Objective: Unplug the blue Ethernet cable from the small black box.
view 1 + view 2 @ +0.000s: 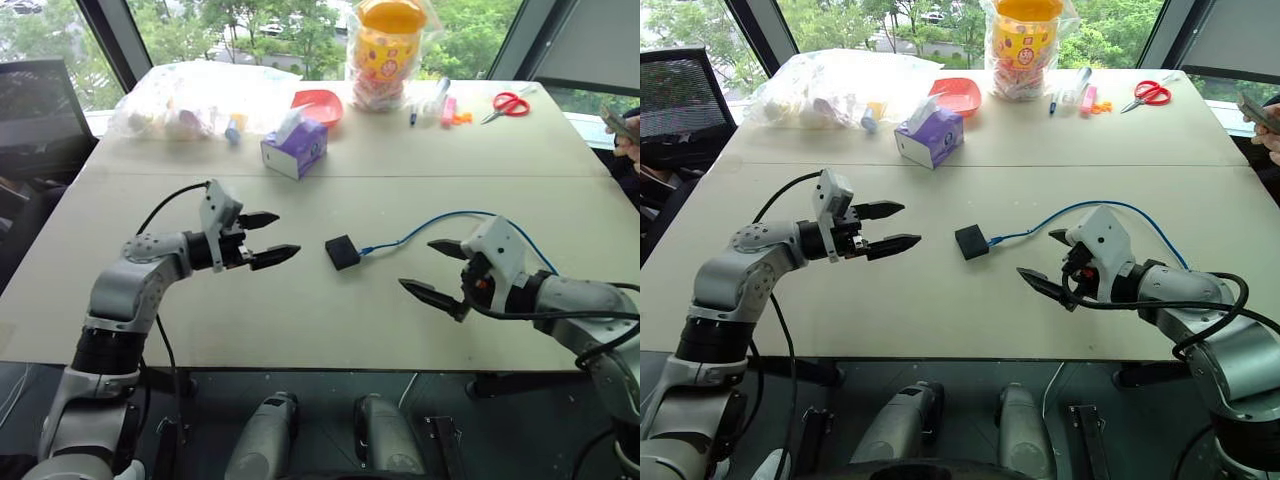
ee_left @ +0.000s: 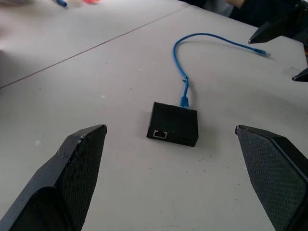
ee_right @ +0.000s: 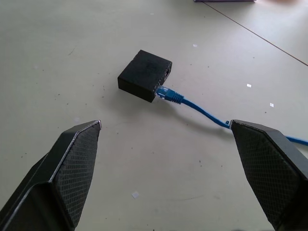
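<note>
Blue Ethernet cable [image 3: 169,95] in small black box [image 3: 144,74]

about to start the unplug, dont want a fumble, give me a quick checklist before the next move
1. Blue Ethernet cable plugged into small black box: ok.
2. Left gripper open, holding nothing: ok.
3. Right gripper open, holding nothing: ok.
4. Box sits between both grippers, touched by neither: ok.
5. Bare table around the box, purple tissue box far off: ok.
6. Plug's latch tab facing up: cannot tell.
</note>
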`<action>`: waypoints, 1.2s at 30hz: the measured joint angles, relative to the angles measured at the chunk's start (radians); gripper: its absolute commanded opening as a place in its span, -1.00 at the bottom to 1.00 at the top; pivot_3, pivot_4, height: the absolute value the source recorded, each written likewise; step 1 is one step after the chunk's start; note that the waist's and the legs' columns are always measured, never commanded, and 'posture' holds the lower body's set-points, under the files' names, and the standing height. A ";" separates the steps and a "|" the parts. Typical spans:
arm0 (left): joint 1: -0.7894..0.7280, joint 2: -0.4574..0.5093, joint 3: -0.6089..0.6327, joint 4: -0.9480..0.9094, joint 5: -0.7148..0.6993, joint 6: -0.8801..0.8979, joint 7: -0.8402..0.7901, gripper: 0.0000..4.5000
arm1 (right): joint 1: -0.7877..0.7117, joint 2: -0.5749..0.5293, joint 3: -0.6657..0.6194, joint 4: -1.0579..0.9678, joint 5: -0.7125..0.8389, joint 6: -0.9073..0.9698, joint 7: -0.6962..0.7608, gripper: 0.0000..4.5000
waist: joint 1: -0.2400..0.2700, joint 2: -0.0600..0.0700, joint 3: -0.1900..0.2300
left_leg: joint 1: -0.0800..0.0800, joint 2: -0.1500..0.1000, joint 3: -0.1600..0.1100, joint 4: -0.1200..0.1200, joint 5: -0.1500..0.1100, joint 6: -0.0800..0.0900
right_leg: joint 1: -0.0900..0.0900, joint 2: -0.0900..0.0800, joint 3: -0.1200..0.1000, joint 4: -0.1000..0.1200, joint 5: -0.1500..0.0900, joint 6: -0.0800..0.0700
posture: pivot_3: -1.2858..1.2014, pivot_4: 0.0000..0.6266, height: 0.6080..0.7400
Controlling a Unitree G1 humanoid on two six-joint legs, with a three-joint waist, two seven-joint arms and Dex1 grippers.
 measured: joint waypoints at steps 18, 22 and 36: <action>-0.001 0.036 0.002 -0.045 -0.055 0.080 -0.018 0.99 | -0.220 -0.107 0.065 0.132 0.133 0.161 0.118 1.00 | 0.000 0.000 0.000 | -0.001 0.000 0.000 0.000 0.000 0.000 | -0.001 -0.001 0.000 -0.001 0.000 0.000 | 0.03 -0.52 1.00; -0.001 0.038 0.000 -0.045 -0.052 0.079 -0.019 0.99 | -0.279 -0.108 0.098 0.187 0.145 0.218 0.119 1.00 | -0.002 0.000 0.000 | -0.001 0.000 0.000 0.000 0.000 0.000 | -0.001 -0.001 0.000 -0.001 0.000 0.000 | 0.03 -0.52 1.00; 0.019 0.028 -0.015 -0.079 -0.063 0.094 0.003 0.99 | -0.651 -0.057 0.538 0.592 -0.148 -0.007 0.359 1.00 | -0.015 0.000 0.000 | -0.001 0.000 0.001 0.000 0.000 0.000 | -0.002 0.000 0.000 0.000 0.000 0.000 | 0.03 -0.52 1.00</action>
